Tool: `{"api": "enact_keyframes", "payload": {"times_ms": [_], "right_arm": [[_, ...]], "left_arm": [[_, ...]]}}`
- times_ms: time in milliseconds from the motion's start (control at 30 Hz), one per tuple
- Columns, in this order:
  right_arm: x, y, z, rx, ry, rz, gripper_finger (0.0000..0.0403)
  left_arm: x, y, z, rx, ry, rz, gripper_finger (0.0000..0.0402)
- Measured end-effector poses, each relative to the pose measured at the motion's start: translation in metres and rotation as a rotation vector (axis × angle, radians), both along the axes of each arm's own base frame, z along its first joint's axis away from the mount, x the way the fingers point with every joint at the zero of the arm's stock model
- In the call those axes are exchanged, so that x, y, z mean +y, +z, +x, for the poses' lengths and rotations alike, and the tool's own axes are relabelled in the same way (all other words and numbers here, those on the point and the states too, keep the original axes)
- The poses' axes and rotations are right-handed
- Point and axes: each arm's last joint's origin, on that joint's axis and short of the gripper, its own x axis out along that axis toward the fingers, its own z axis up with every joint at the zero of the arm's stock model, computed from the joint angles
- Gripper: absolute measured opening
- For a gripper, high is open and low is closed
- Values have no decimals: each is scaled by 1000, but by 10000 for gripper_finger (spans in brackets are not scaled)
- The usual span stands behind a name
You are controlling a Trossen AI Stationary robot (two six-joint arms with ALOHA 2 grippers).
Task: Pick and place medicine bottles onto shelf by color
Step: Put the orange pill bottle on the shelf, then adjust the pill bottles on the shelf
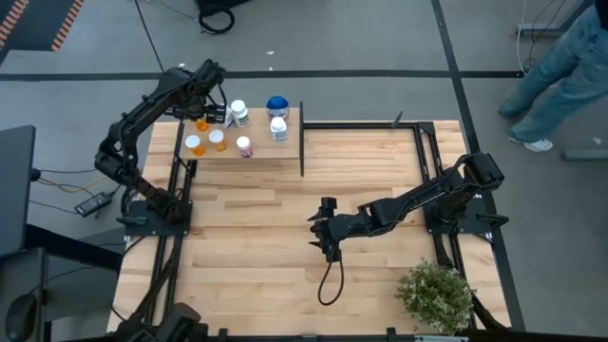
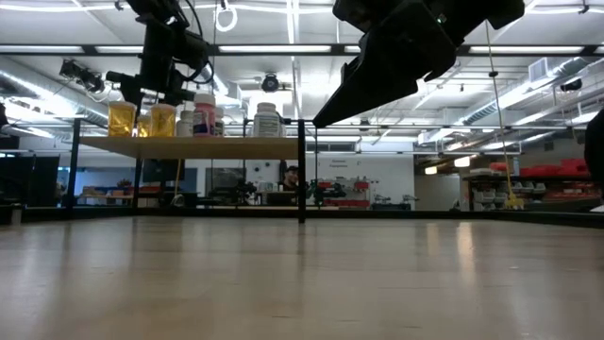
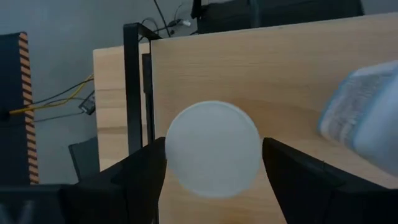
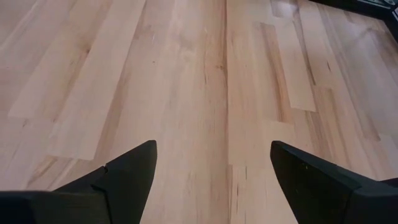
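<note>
From above, my left gripper (image 1: 211, 111) is reaching over the back left corner of the shelf (image 1: 285, 154), among the medicine bottles (image 1: 240, 114) standing close together there. I judge the crowding to be the main risk: orange ones are sitting just beside my jaws, and any sideways drift as I am letting go or lifting could be knocking a neighbour over or pushing one off the shelf's edge. My right gripper (image 1: 329, 231) is waiting over the bare worktop (image 1: 256, 256), well apart from the shelf, near the potted plant (image 1: 436, 294).

At table height, the bottles are standing upright in a row on the shelf board, orange bodies at one end and white ones next to them, with my left arm coming down onto the orange end.

Through my left wrist, a white-capped bottle (image 3: 212, 149) is sitting squarely between my two fingers (image 3: 140, 180), cap facing the camera, over the shelf board. The fingers are flanking it closely, but I cannot tell whether they are pressing it or already slack.

Through my right wrist, the jaws are spread wide over bare planks, grasping nothing.
</note>
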Motion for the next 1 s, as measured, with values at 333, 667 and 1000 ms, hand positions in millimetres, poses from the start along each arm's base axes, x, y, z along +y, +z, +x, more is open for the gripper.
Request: {"api": "enact_keyframes", "payload": {"times_ms": [333,667,1000], "right_arm": [[0,0,0,0,0,0,323],[0,0,0,0,0,0,323],[0,1,1,-20,0,5,323]], "left_arm": [[-19,22,2,-69,-47,35,270],[-35,41,11,-123,-115,39,269],[-60,92,29,-193,-263,185,255]]}}
